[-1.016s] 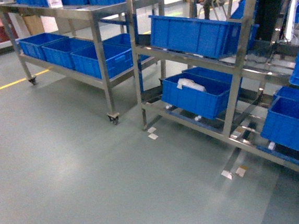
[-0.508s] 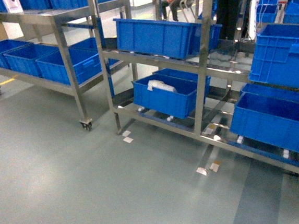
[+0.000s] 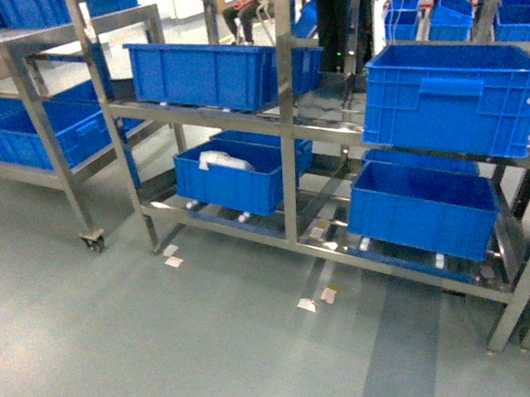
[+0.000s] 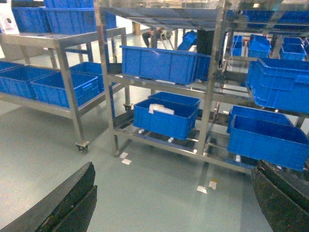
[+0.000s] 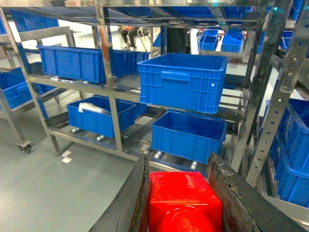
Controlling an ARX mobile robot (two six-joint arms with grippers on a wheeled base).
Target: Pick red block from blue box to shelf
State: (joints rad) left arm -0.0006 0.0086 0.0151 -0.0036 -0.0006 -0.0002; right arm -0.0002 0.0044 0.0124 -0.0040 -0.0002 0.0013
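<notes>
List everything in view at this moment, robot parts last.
Shelf: one, silver steel, straight ahead, tiers loaded with crates.
Trolley rack: one, silver, on castors, left of the shelf, also carrying blue crates.
Crates: many, bright blue; on the shelf, one tall at mid right, one long at mid left, two on the lowest tier; more stacked behind.
White item: one, lying in the lower-left crate; what it is cannot be told.
Floor markers: several small pale patches on the grey floor by the shelf feet.
Red block: one, glossy red, between the right gripper's fingers.
Left gripper: black fingers spread wide, nothing between them.
Right gripper: black fingers against both sides of the block.
</notes>
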